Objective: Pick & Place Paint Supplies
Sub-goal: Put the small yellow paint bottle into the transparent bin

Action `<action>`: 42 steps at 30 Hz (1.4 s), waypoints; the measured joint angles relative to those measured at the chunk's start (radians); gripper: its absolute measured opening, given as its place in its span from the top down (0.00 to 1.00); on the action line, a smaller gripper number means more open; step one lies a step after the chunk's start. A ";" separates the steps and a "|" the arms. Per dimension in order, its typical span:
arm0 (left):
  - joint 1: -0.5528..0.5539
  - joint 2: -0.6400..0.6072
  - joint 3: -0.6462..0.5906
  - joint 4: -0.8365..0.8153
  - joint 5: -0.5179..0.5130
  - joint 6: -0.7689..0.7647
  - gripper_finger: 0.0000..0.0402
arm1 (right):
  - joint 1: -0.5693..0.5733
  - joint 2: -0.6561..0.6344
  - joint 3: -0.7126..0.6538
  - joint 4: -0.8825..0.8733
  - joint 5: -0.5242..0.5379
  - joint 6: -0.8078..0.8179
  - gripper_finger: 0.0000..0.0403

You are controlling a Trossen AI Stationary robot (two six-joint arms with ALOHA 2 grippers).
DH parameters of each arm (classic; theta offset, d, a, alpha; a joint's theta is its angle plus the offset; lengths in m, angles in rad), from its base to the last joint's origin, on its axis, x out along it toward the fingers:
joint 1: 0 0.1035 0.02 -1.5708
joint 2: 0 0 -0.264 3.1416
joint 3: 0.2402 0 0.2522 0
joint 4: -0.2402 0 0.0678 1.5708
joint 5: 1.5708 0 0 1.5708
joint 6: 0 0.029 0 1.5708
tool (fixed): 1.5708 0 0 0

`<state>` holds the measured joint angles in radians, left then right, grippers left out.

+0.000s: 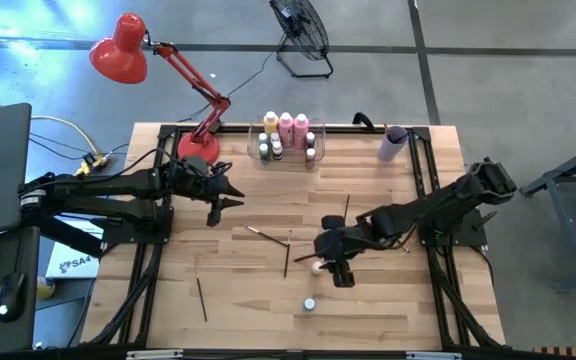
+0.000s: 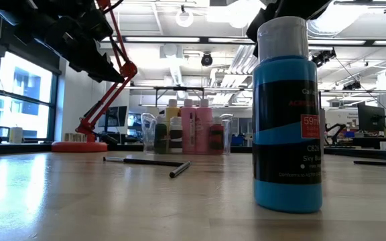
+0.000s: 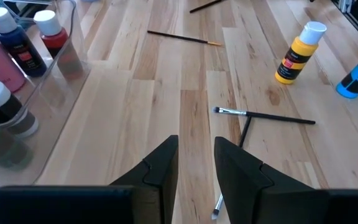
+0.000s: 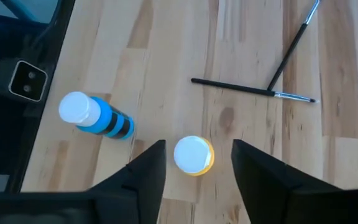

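My right gripper (image 1: 334, 268) is open and hovers over a small yellow bottle (image 1: 316, 266) with a white cap. In the right wrist view that bottle (image 4: 193, 155) sits between the spread fingers (image 4: 148, 174), untouched. A small blue bottle (image 1: 309, 304) stands nearer the front edge and looms in the low view (image 2: 288, 114). Thin paintbrushes (image 1: 268, 237) lie scattered mid-table. My left gripper (image 1: 223, 200) is open and empty, raised over the left of the table. Taller pink and yellow bottles (image 1: 286, 125) and tiny bottles stand in the clear bin (image 1: 264, 150).
A lilac cup (image 1: 393, 142) stands at the back right. A red desk lamp (image 1: 198, 145) is at the back left. One brush (image 1: 201, 298) lies front left, another (image 1: 346, 208) behind the right gripper. Two crossed brushes (image 3: 263, 115) lie ahead of the left gripper.
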<state>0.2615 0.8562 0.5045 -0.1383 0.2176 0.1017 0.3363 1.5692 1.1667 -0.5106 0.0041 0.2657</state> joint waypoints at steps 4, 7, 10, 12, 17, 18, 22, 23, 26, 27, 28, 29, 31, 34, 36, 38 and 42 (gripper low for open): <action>0.000 0.000 0.000 0.000 0.000 0.000 0.75 | 0.018 0.002 0.000 0.002 0.024 0.000 0.53; 0.000 0.000 0.000 0.000 0.000 0.000 0.75 | 0.023 0.011 0.000 0.014 0.026 0.001 0.51; 0.000 0.000 0.000 -0.002 -0.001 -0.001 0.75 | 0.023 0.032 0.000 0.045 0.033 0.002 0.51; 0.000 0.000 0.000 -0.007 -0.001 -0.001 0.75 | 0.025 0.045 -0.002 0.035 0.048 0.000 0.51; 0.000 0.000 0.000 -0.030 -0.001 -0.001 0.75 | 0.024 0.085 -0.001 0.046 0.056 0.003 0.52; 0.000 0.000 0.000 -0.037 -0.001 -0.002 0.75 | 0.024 0.092 -0.001 0.051 0.058 0.003 0.52; 0.000 0.000 0.000 -0.049 -0.002 -0.002 0.75 | 0.024 0.119 -0.001 0.049 0.057 0.003 0.52; 0.000 0.000 0.000 -0.047 -0.001 -0.002 0.75 | 0.023 0.125 -0.001 0.050 0.049 0.003 0.52; 0.000 0.000 0.000 -0.048 -0.001 -0.002 0.75 | 0.024 0.130 -0.001 0.046 0.040 0.007 0.52; 0.000 0.000 0.000 -0.046 0.000 -0.002 0.75 | 0.024 0.132 -0.001 0.052 0.040 0.017 0.52; 0.000 0.000 0.000 -0.046 0.000 -0.002 0.75 | 0.023 0.133 0.000 0.047 0.042 0.026 0.52; 0.000 0.000 0.000 -0.047 0.000 -0.002 0.75 | 0.023 0.135 -0.001 0.035 0.042 0.028 0.52; 0.000 0.000 0.000 -0.047 0.000 -0.002 0.75 | 0.023 0.135 -0.001 0.025 0.040 0.029 0.52; 0.000 0.000 0.000 -0.046 0.000 -0.003 0.75 | 0.022 0.137 -0.001 0.011 0.022 0.029 0.52; 0.000 0.000 0.000 -0.047 -0.001 -0.005 0.75 | 0.021 0.137 -0.001 0.013 0.020 0.029 0.52; 0.000 0.000 0.000 -0.046 -0.001 -0.005 0.75 | 0.022 0.137 -0.001 0.014 0.021 0.029 0.52; 0.000 0.000 0.000 -0.046 0.000 -0.005 0.75 | 0.021 0.137 -0.001 0.014 0.022 0.027 0.52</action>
<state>0.2615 0.8562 0.5045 -0.1844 0.2173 0.0971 0.3573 1.7065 1.1660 -0.4963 0.0265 0.2928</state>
